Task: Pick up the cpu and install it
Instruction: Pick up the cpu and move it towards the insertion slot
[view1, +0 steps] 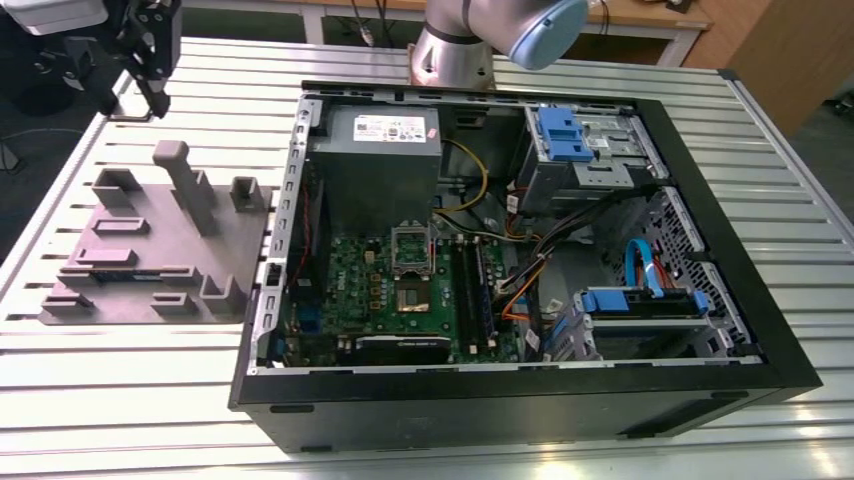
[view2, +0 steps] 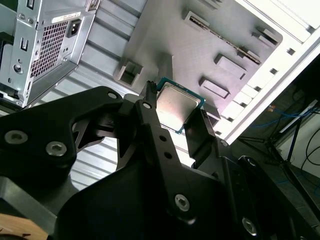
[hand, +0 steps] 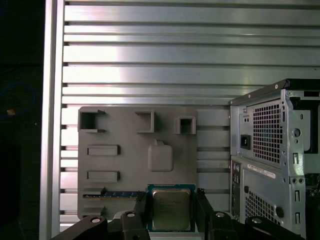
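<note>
The cpu (view2: 176, 109), a small square chip with a silver top and a green rim, hangs between my black fingers (view2: 150, 120). My gripper (view2: 176, 102) is shut on its two opposite edges. In the first wrist view the cpu (hand: 171, 209) is held well above the grey fixture plate (hand: 130, 165), with the gripper (hand: 171, 200) closed around it. In the exterior view the gripper (view1: 158, 95) hangs high at the far left, beyond the fixture plate (view1: 147, 250). The green motherboard (view1: 387, 300) lies in the open computer case, with its socket (view1: 411, 295) open and the metal frame (view1: 411, 245) flipped up.
The black computer case (view1: 534, 400) lies open on the slatted aluminium table (view1: 134, 400). Inside are a grey power supply (view1: 380, 150), blue drive brackets (view1: 567, 135) and loose cables (view1: 534, 270). Raised blocks (view1: 187, 180) stand on the fixture plate. The arm's base (view1: 454, 50) is behind the case.
</note>
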